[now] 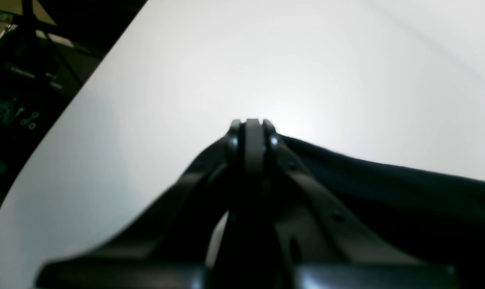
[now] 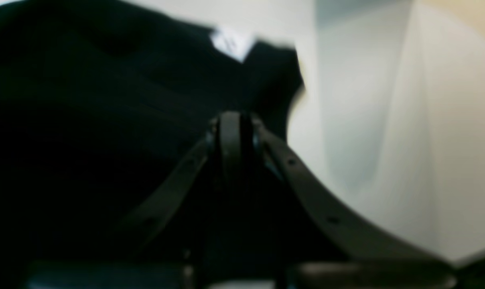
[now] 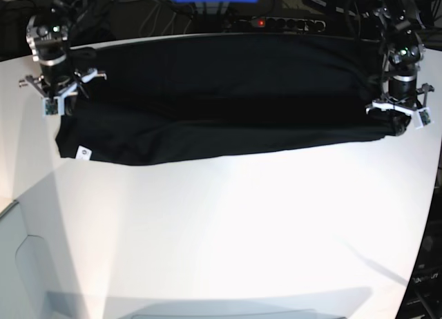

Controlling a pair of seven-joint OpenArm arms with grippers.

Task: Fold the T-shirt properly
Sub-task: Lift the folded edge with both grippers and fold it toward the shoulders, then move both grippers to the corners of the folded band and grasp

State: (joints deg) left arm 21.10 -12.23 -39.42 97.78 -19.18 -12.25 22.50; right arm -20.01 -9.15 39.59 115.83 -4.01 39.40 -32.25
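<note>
Left wrist view: left claw [image 1: 252,130] pressed together, pinching black T-shirt [image 1: 386,192] edge above white counter [image 1: 266,60].
Right wrist view: right claw [image 2: 231,122] likewise pinching cloth; white tag [image 2: 231,42] beyond.
Base view: shirt stretched across counter's far side between both claws.

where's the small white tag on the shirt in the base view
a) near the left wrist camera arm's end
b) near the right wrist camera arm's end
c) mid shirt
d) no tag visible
b: the white tag sits at the T-shirt corner below the right gripper, far from the left gripper.
</note>
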